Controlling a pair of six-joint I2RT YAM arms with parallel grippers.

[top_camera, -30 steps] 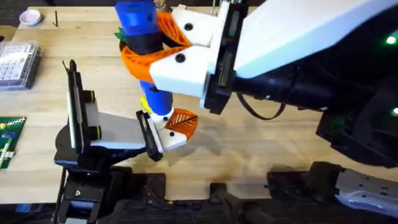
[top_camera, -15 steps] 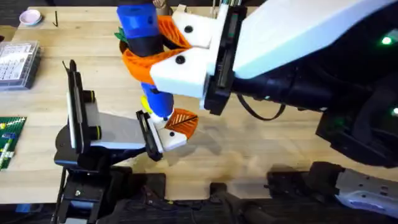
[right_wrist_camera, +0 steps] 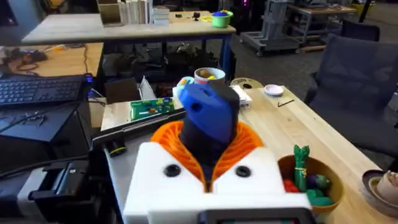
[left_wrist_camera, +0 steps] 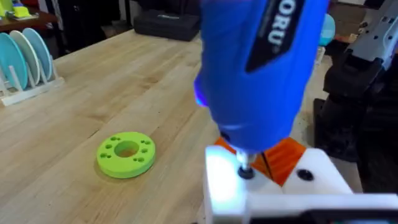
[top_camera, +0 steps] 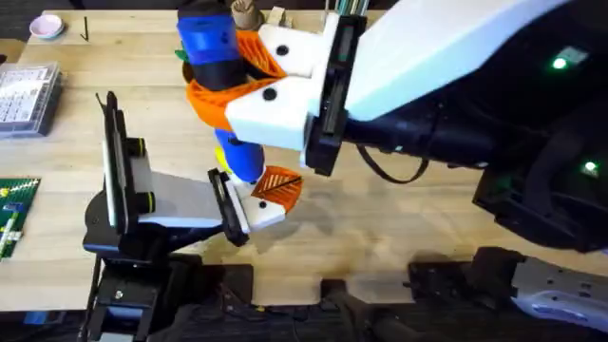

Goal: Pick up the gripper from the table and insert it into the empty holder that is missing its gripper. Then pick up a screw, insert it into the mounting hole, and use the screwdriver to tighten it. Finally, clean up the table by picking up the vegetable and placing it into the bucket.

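Overhead, centre-left: blue screwdriver (top_camera: pixel 220 85), thick smooth cylinder w/ black grip band, upright, clenched between orange ribbed pads of right gripper (top_camera: pixel 228 81). Gripper body white, blocky, two dark screw heads on face; arm large and close under camera, upper right of frame.

Right wrist view: screwdriver (right_wrist_camera: pixel 210 121) glossy blue top, rounded-square, wedged between orange ribbed pads (right_wrist_camera: pixel 168 138); wooden bowl (right_wrist_camera: pixel 311 180) w/ green and red toy veg at lower right.

Lower centre of overhead: holder (top_camera: pixel 261 211), white angular plastic, w/ orange wedge gripper (top_camera: pixel 277 185) seated on it, ridged surface. Fixed at tip of left gripper (top_camera: pixel 233 214).

Left wrist view: thin metal bit of screwdriver (left_wrist_camera: pixel 261 68) down on white holder (left_wrist_camera: pixel 273 190), orange gripper (left_wrist_camera: pixel 283 158) just behind bit; blue glow on white plastic. Lime-green ring disc (left_wrist_camera: pixel 126 154), matte, small holes round face, flat on wood table (left_wrist_camera: pixel 81 106), frame left.

Vs 1.0 s ago: right arm and screwdriver shifted slightly toward frame bottom and left; holder and left arm same place.
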